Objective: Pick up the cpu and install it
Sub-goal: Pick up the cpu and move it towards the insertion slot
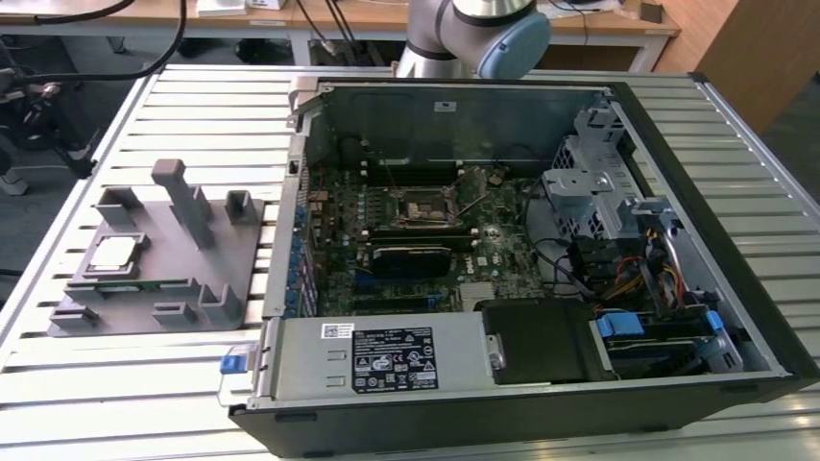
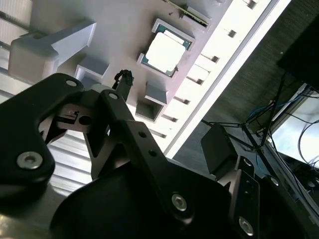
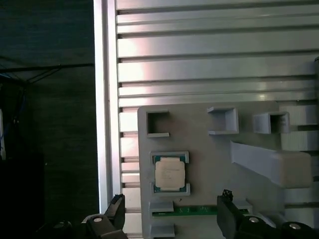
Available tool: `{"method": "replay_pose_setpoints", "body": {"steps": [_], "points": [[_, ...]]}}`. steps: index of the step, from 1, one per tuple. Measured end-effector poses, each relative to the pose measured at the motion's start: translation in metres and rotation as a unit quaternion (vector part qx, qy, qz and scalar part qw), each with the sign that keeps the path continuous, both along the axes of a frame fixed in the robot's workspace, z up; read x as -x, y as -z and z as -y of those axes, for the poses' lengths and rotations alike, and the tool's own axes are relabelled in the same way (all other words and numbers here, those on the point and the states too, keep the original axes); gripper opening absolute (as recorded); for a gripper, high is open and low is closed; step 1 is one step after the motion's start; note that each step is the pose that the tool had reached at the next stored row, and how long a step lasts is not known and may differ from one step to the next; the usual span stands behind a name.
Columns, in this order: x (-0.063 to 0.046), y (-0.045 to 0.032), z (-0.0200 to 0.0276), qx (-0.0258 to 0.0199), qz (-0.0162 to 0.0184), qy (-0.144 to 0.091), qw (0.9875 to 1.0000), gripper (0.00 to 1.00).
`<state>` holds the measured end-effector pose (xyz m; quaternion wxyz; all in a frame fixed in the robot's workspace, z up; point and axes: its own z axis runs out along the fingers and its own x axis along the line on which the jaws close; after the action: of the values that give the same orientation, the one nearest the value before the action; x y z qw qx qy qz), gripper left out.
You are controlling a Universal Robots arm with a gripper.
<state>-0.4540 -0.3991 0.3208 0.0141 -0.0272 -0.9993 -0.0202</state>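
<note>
Cpu [image 3: 170,174], a small flat square chip, silver-topped and green-edged, lies in the grey plastic tray [image 3: 199,134], seemingly centred just ahead of the black gripper [image 3: 172,200], whose jaws stand wide apart.

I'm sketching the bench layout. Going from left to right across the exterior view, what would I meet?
cpu lying in the grey tray → the tray's tall post → processor socket → metal drive cage → the computer case's black side wall
</note>
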Motion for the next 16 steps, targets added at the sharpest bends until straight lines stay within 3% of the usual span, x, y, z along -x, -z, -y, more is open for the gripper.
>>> {"method": "replay_pose_setpoints", "body": {"steps": [1,9,16], "points": [[0.000,0.0018,0.0002,0.0001,-0.0004,-0.001,1.0000,0.82],[0.000,0.0146,0.0040,-0.0001,-0.0005,-0.031,0.9995,0.82],[0.001,0.0221,0.0053,-0.0002,0.0010,-0.034,0.9994,0.82]]}}
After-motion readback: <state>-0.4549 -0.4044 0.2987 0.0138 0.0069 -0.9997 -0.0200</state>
